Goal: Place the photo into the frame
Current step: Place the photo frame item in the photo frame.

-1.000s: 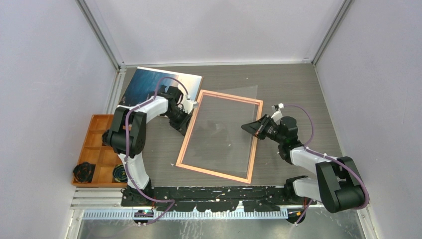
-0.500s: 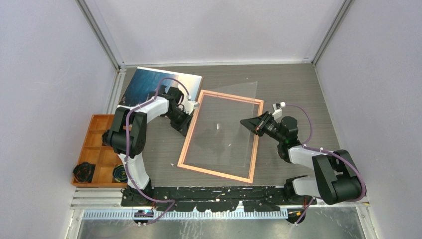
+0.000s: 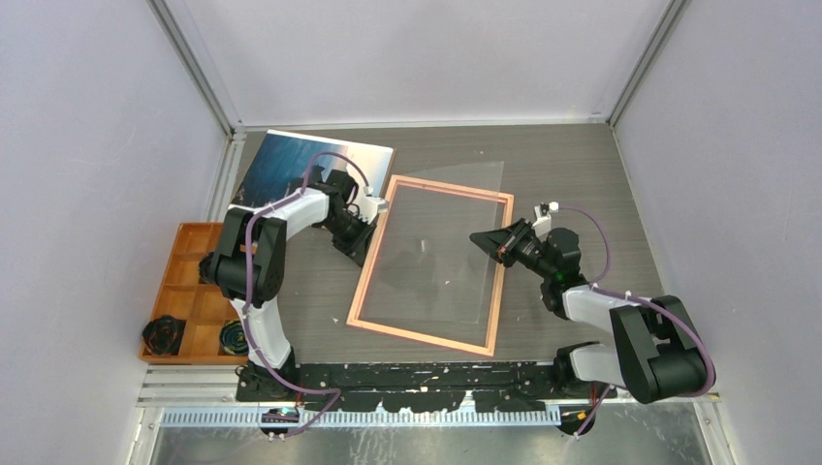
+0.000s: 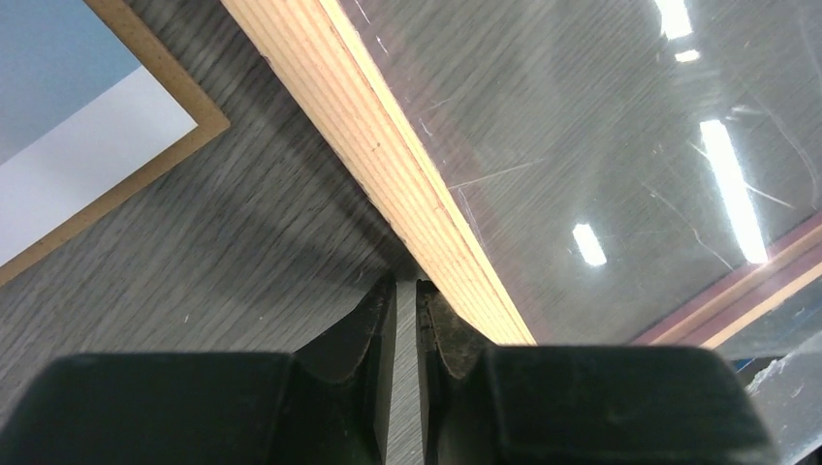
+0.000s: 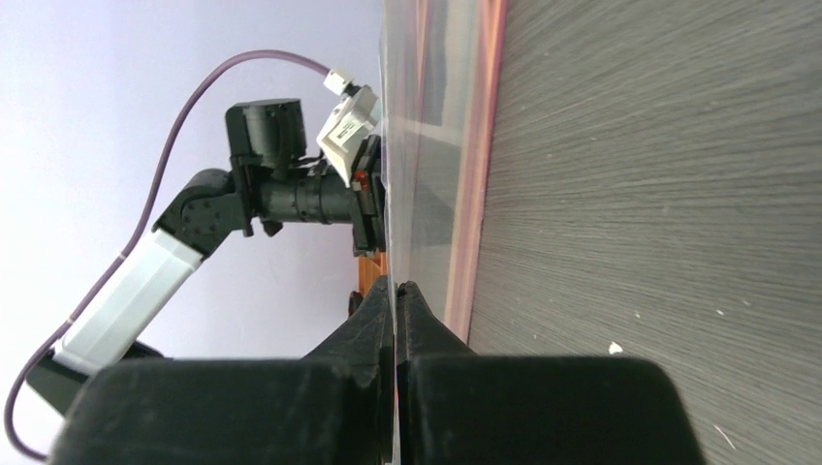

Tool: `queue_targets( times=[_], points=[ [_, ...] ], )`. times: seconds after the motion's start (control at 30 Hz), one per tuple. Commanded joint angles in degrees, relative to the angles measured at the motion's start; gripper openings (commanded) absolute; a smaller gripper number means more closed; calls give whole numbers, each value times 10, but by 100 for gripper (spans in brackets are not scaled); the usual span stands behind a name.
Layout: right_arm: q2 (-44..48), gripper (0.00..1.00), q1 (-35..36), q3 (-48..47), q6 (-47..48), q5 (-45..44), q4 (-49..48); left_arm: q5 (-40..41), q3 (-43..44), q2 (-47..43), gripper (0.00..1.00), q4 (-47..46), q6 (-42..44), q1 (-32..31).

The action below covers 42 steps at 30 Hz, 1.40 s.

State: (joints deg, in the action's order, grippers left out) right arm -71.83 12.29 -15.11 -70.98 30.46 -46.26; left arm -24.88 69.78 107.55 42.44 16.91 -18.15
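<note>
The frame (image 3: 366,271) lies flat mid-table, its light wood-brown border showing. My right gripper (image 3: 477,239) is shut on the right edge of a clear pane (image 3: 436,252) and holds it over the frame's opening. In the right wrist view the pane (image 5: 402,145) runs edge-on from the gripper (image 5: 395,286), with the frame (image 5: 480,174) beside it. My left gripper (image 3: 366,232) is slightly open and empty, with its tip against the frame's left outer edge (image 4: 388,155). The photo (image 3: 310,165) lies face up at the back left; its corner also shows in the left wrist view (image 4: 58,87).
A brown backing board (image 4: 194,136) lies under the photo. An orange compartment tray (image 3: 189,291) holding dark coiled items stands at the left edge of the table. Grey walls enclose the table on three sides.
My right gripper has moved slightly toward the back with the pane, whose held edge is now slightly higher over the frame. The left arm has not moved.
</note>
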Motion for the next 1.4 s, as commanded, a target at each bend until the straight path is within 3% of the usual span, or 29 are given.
queue_targets(
  times=[0.0,0.27,0.8,1.0,1.23,1.37],
  points=[
    [46,1,3,-11,50,-56,104,-29,-24,11,15,21,2,-14],
    [61,1,3,-12,64,-83,153,-29,-27,7,14,21,4,-14],
    [-29,1,0,3,4,-49,98,-27,-32,4,12,15,3,-14],
    [-2,1,0,-1,13,-37,121,-24,-35,4,12,11,3,-14],
    [32,1,-6,-43,27,55,122,-25,-32,3,11,14,1,-14],
    [74,1,-8,-71,48,69,181,-28,-30,-3,10,18,0,-8]
  ],
)
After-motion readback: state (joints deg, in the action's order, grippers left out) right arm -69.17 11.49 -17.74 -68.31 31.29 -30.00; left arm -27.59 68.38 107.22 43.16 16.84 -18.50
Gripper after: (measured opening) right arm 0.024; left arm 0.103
